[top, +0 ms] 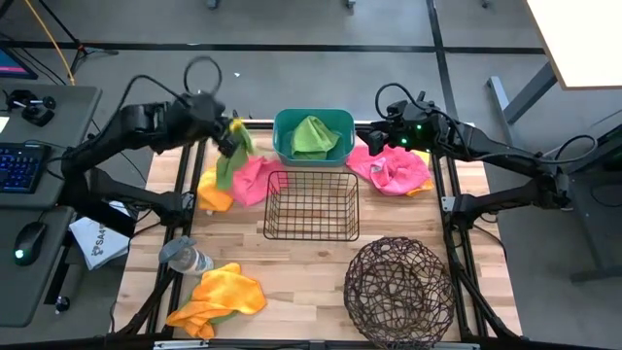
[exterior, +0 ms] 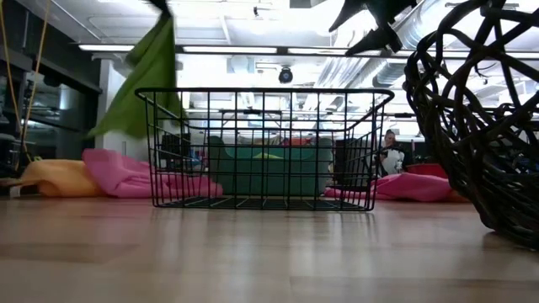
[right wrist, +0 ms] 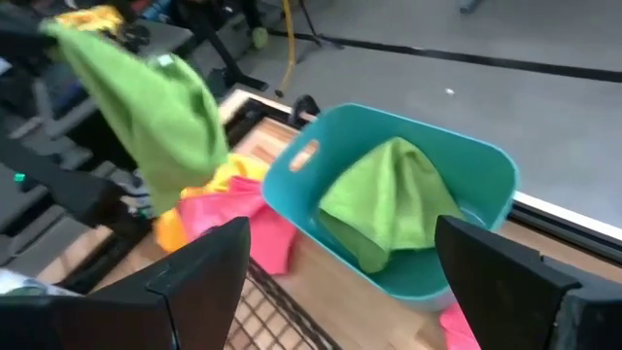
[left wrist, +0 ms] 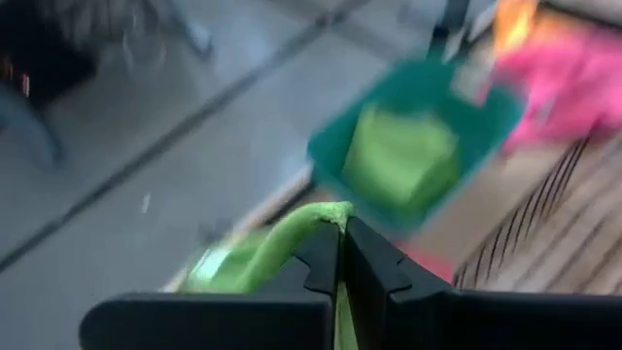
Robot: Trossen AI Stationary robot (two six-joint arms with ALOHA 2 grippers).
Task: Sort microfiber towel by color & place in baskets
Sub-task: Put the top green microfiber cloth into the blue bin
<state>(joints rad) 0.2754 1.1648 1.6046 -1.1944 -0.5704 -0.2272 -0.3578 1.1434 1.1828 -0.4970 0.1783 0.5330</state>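
The left gripper (top: 230, 136) is clamped on a green towel (top: 230, 156) that hangs under it, left of the teal tub (top: 313, 158). The right wrist view shows the right gripper (right wrist: 340, 272) with its fingers wide apart, empty, before the tub, where another green towel (right wrist: 394, 199) lies.

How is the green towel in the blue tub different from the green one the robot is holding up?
The green towel in the teal tub lies bunched and still; the held green towel hangs lifted from the left claw, shut on it, beside the tub. Nothing grips the tub's towel. Both are green.
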